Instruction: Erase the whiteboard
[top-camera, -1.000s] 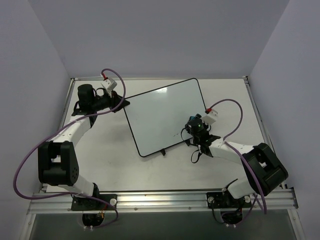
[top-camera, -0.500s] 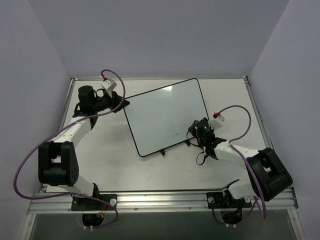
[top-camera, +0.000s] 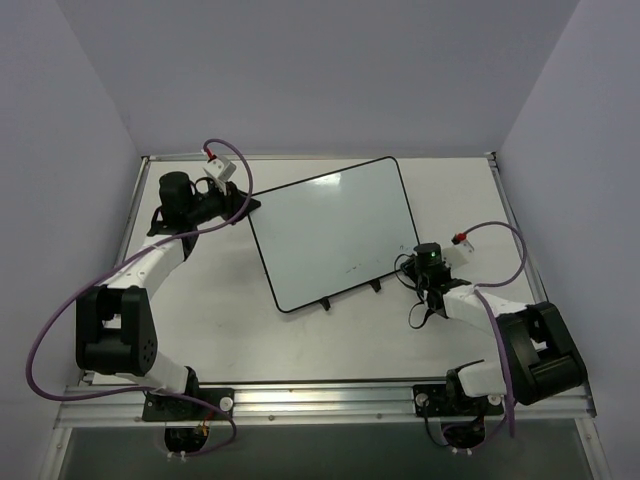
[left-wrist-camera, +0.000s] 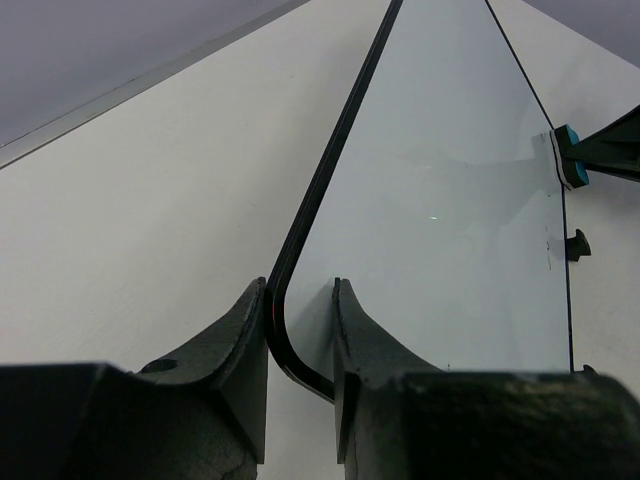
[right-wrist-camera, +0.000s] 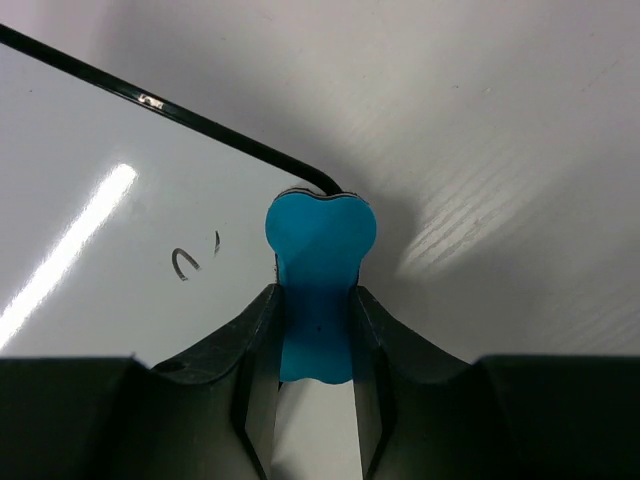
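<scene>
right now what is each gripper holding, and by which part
The left gripper clamps the whiteboard by a rounded corner; the right gripper pinches the blue eraser by its narrow middle.

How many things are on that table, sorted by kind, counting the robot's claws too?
Whiteboard: 1
Blue eraser: 1
Grippers: 2, the left gripper and the right gripper
Total: 4
</scene>
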